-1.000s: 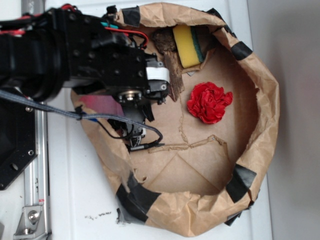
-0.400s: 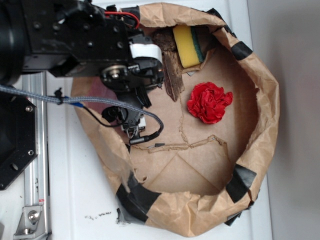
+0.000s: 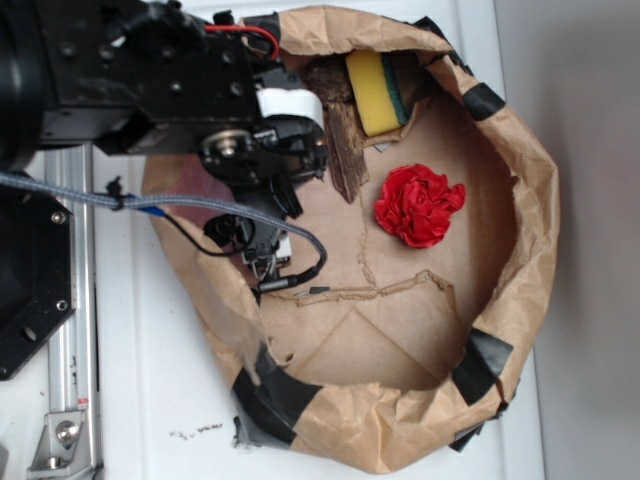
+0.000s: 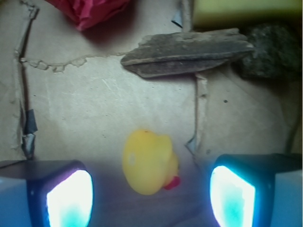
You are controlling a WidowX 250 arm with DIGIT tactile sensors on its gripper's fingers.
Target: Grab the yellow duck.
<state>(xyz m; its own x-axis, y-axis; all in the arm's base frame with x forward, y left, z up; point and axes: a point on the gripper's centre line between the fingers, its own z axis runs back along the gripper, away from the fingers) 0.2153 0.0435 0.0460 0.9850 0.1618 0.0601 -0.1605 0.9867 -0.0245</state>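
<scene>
**Duck between the open fingers, other things further off**

In the wrist view the yellow duck (image 4: pixel 149 162) lies on the brown paper floor, its red beak pointing to the lower right. It sits between the two fingers of the gripper (image 4: pixel 150 198), which stand wide apart with free space on both sides of the duck; they do not touch it. Beyond the duck lies a dark piece of bark (image 4: pixel 189 52), flat on the paper, well apart from it. Behind the bark is the yellow sponge (image 4: pixel 246 10), and at the top left is the edge of the red cloth flower (image 4: pixel 90 12). Nothing lies between the fingers and the duck.

In the exterior view the gripper (image 3: pixel 285 195) and the black arm cover the duck, so it is not visible there. The paper basin (image 3: pixel 520 180) holds the bark (image 3: pixel 340 135), the sponge (image 3: pixel 375 90) with its green side, and the flower (image 3: pixel 418 205), all to the right of the gripper.

Compared with one second ago, the arm has moved up in the picture and to the left. Since 0.4 s ago it is almost unchanged. The flower, sponge and bark have not moved.
</scene>
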